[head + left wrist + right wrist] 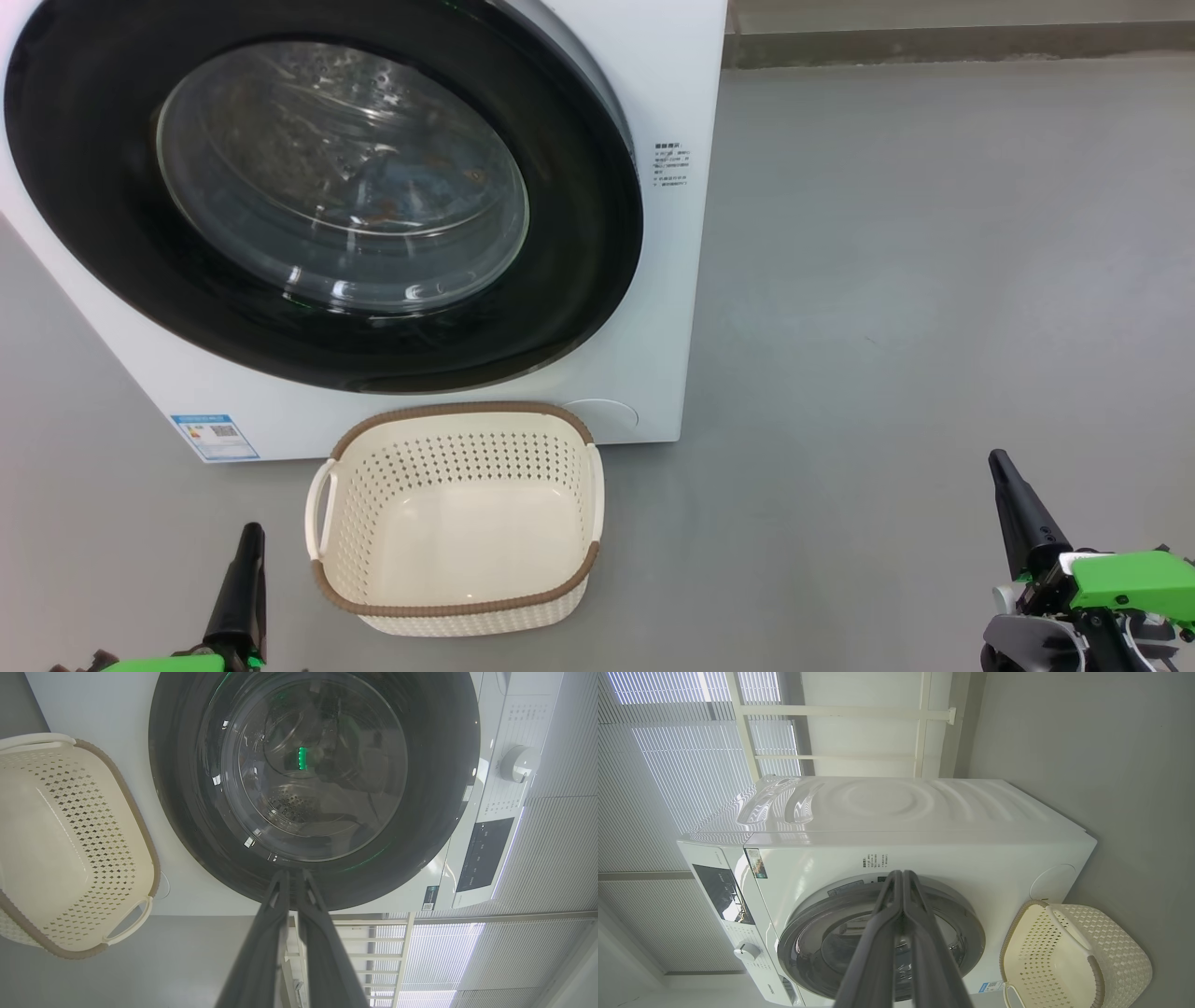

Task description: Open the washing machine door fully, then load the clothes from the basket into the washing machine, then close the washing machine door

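Stage: judged to be the end of the task, with loading done and the door closed.
Door [327, 187]: lies flat against the front of the washing machine [672, 280] and looks closed. Whether it has latched can't be told.
Clothes [397, 182]: blue cloth with orange-brown marks, seen dimly through the door's glass, inside the machine.
Basket [457, 411]: on the floor [887, 280], just beside the lower front edge of the machine and below the door. It is empty, with 1 handle on each side.
Left tool [250, 537]: pinched narrow and holding nothing, low at the near left, just beside the basket's left handle.
Right tool [1001, 462]: pinched narrow and holding nothing, low at the near right, well apart from the basket and the machine.
Key relation: the door lies ahead of the 2 tools and left of centre. It is above and beyond the basket, which sits between the tools and the machine.
Line of reach: in the left wrist view, that tool points straight at the door's black rim.
Nearer arm: the left arm, judged nearer both the door and the basket. The right arm would have to cross open floor.
Next need: if the door has not caught, a flat push on its rim from the left tool would be the shortest way.
Risk: the basket stands in the low path to the door and could be knocked.
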